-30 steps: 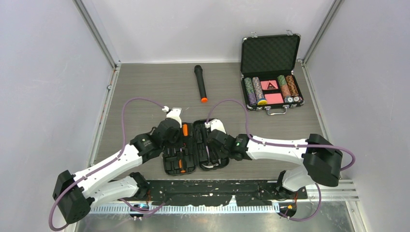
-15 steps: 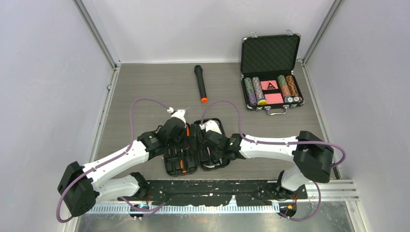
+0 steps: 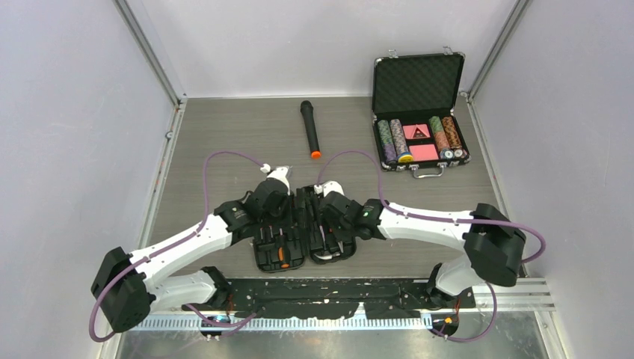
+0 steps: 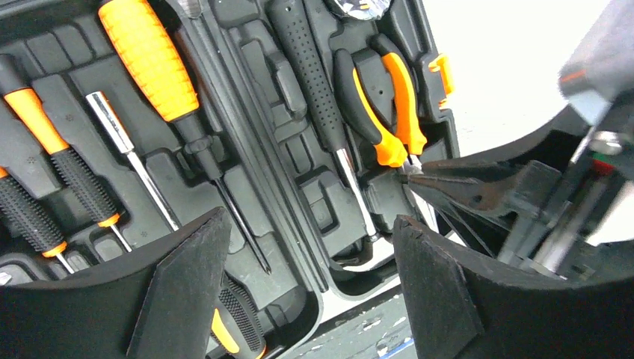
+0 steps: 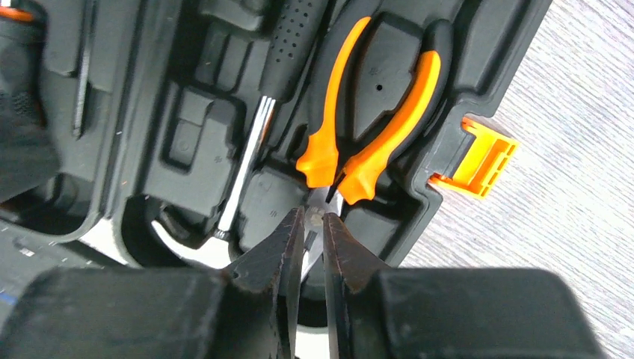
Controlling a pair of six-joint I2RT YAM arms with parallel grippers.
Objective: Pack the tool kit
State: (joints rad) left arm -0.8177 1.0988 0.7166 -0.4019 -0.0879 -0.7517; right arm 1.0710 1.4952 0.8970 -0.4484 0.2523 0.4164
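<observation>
The tool kit point(image 3: 263, 258) lies open and flat on the table between both arms. In the left wrist view its moulded slots hold orange-black screwdrivers point(image 4: 149, 60), a black-handled hammer point(image 4: 310, 67) and orange pliers point(image 4: 377, 97). My left gripper point(image 4: 308, 224) is open and empty, hovering over the hinge. My right gripper point(image 5: 314, 217) is closing on the metal nose of the pliers point(image 5: 389, 112), which lie in their slot next to the orange latch point(image 5: 482, 157). In the top view it covers the right half point(image 3: 329, 224).
A black microphone with an orange end point(image 3: 310, 129) lies behind the kit. An open poker chip case point(image 3: 419, 112) stands at the back right. Grey walls close in both sides. A black mounting plate point(image 3: 321, 295) runs along the near edge.
My left gripper has moved right over the case's left half and now hides the orange screwdriver handle. My right gripper has stayed over the right half with only a small shift.
</observation>
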